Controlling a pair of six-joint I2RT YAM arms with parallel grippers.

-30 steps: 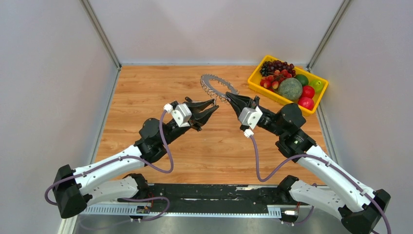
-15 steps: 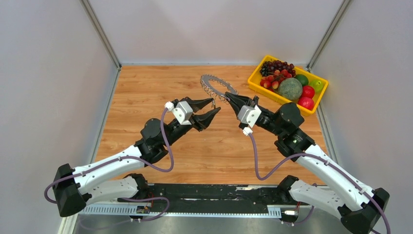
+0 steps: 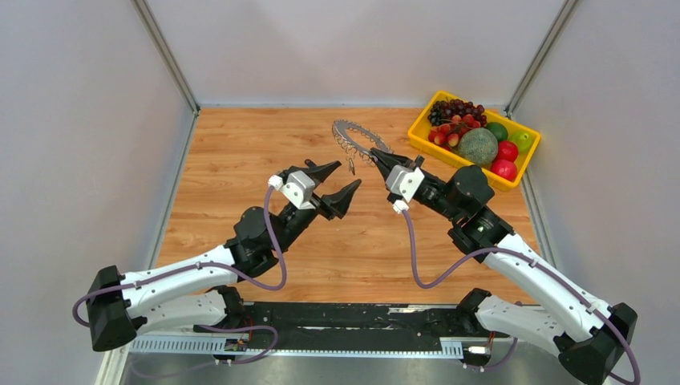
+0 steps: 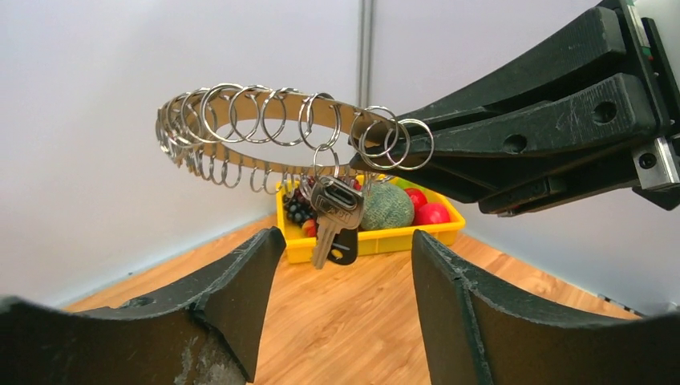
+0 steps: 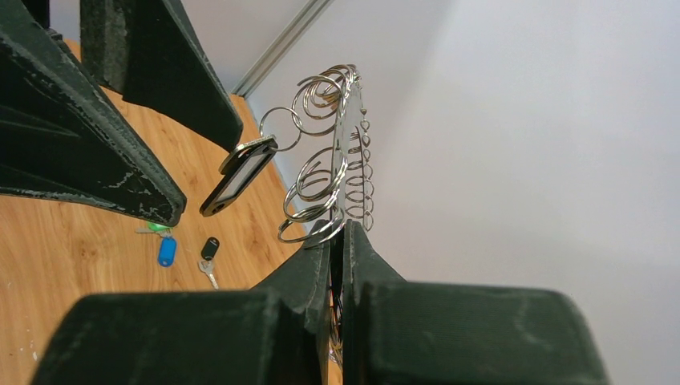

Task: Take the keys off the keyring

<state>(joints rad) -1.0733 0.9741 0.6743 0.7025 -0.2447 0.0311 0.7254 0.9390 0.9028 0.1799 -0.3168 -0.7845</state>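
**A:** So the left gripper (image 3: pixel 350 176) is wide open but closing now, empty. Lining up on the silver black-headed keys (image 4: pixel 335 220)?

**B:** Looks so. The right gripper (image 3: pixel 375 156) is pinched on the grey coil-rimmed metal keyring (image 3: pixel 362 130), aloft beside the yellow tray (image 3: pixel 420 120).

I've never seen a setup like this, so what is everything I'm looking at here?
Table: one, light wood, under everything.
Tray: one, yellow, far right corner.
Fruit: a pile, purple, red, green, in the tray.
Keyring: one, grey, strung with small rings, held above the table.
Hanging keys: one or two, silver and black, under the keyring.
Loose keys: two clear, blue and black heads, on the table.
Left tool: one, black, open, near the hanging keys.
Right tool: one, black, shut on the keyring.
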